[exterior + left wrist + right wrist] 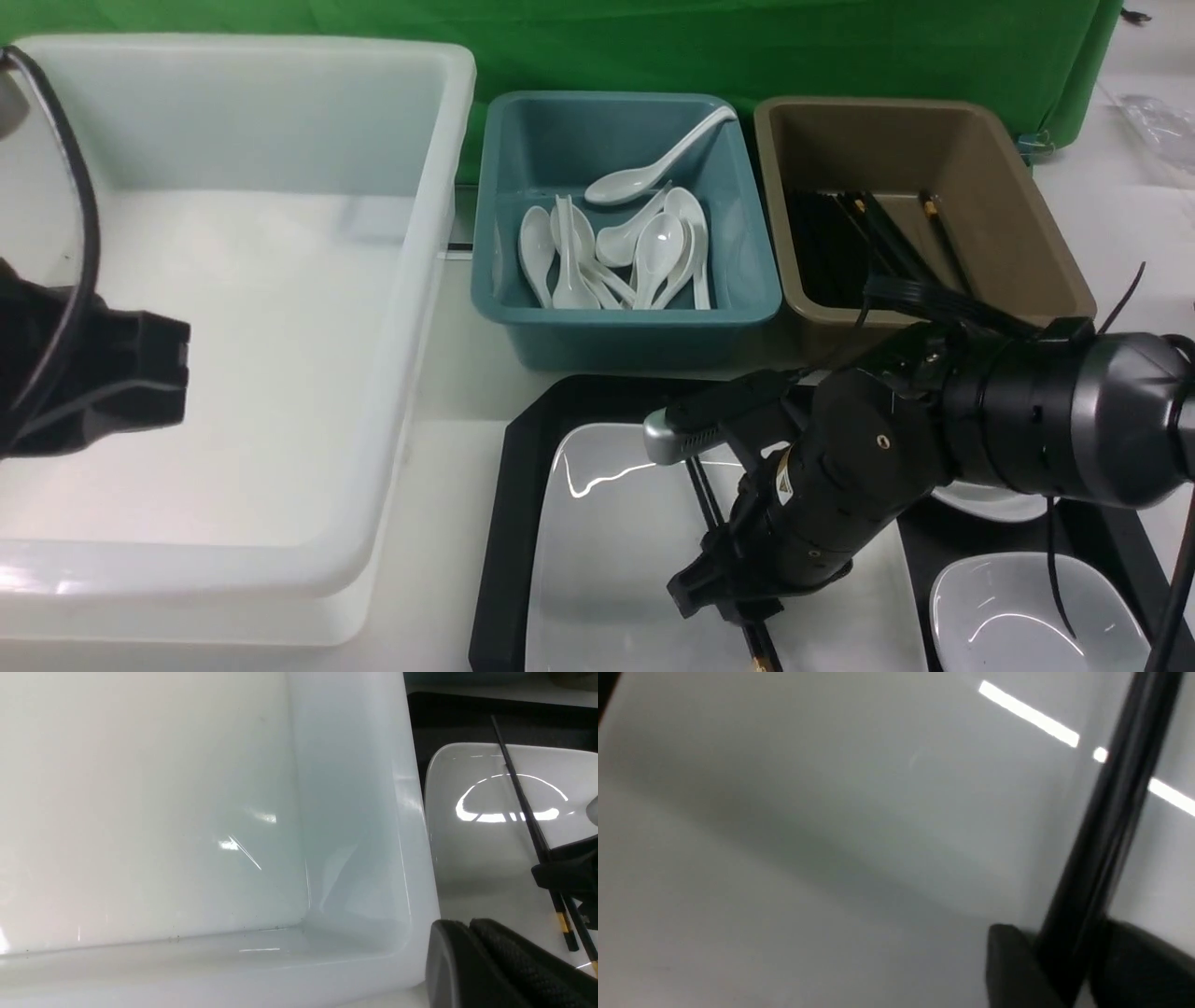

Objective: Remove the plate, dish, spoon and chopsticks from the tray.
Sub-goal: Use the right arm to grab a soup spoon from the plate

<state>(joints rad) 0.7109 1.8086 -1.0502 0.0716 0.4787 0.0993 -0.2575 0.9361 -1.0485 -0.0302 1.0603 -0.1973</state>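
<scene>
Right now your right hand [724, 597] is closing its fingers [1013, 970] snugly on the chopsticks [702, 490], which are lying across the plate [607, 551] on the tray [509, 523]. A small white dish [1018, 611] is sitting in the tray's near right corner. Your left hand [173, 364] (fingers pressed together, gripping nothing) is hanging over the big white bin [439, 280]. Behind the tray, white spoons [653, 247] are lying in the teal bin [635, 313] and black sticks [840, 243] in the brown bin [1018, 243].

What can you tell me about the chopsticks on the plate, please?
The chopsticks are two thin, glossy black sticks, plastic-looking, with gold bands near the end closest to the robot. They lie side by side, slanting across the white plate on the tray. The right gripper pinches them partway along between its fingers.
</scene>
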